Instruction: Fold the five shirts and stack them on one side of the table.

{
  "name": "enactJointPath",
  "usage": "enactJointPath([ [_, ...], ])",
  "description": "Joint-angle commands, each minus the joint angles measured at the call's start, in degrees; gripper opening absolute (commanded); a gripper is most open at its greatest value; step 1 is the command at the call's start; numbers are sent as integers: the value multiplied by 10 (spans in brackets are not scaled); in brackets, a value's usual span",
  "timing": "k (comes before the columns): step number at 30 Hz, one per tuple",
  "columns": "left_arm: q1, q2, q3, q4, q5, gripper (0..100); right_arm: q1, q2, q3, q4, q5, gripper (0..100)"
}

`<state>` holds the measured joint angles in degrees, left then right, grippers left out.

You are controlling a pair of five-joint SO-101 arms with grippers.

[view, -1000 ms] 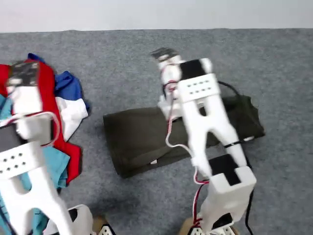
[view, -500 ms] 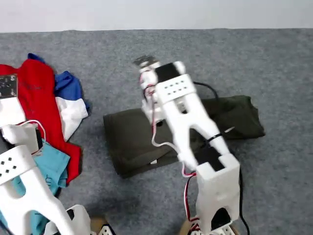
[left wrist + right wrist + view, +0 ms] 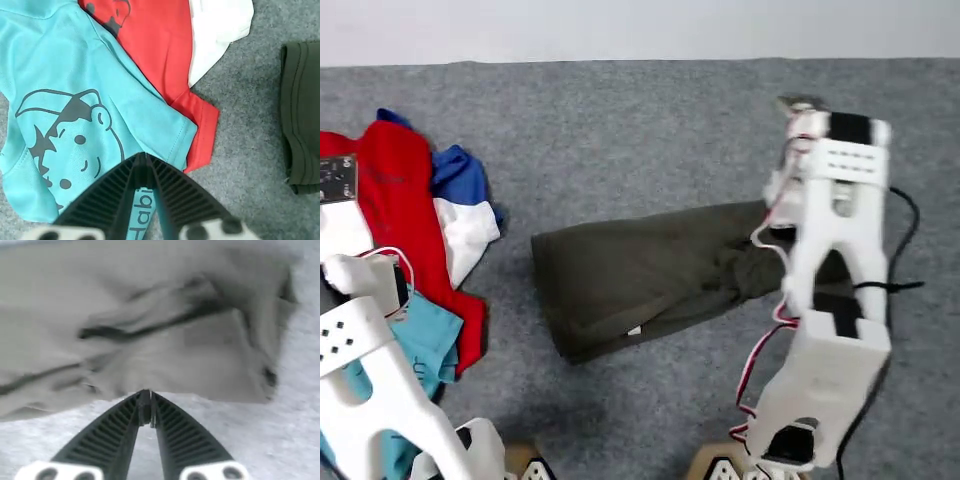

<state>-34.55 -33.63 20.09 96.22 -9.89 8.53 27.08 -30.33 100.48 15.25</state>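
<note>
Dark green shirt [image 3: 620,285], high view: across the middle of the table [image 3: 620,120], now bunched at its right end after the swing of the right arm [image 3: 830,250] there from the centre; that end hidden under the arm. Fold probably only half done.

Left wrist view: left gripper [image 3: 142,159] closed tight, holding nothing, above the teal shirt [image 3: 75,100]; red shirt [image 3: 155,55] and white shirt [image 3: 215,25] overlapping beside, unfolded.

Right wrist view: right gripper [image 3: 145,402] closed too, empty, at the green shirt's edge.

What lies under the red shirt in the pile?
From under the red shirt a white shirt and a blue shirt stick out. How far they reach beneath it, and whether anything else lies there, is covered.
</note>
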Motion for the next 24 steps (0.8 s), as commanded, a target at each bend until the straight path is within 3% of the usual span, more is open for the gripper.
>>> enactJointPath([
  [1, -4, -16, -3, 4, 4, 2, 44, -5, 10, 20, 45, 10],
  [7, -4, -16, -3, 4, 2, 2, 77, 27, 11, 17, 83, 10],
  [15, -4, -16, -3, 3, 0, 2, 102, 101, 8, -41, 83, 10],
  [24, -2, -15, -3, 2, 0, 2, 145, 131, 7, -22, 84, 10],
])
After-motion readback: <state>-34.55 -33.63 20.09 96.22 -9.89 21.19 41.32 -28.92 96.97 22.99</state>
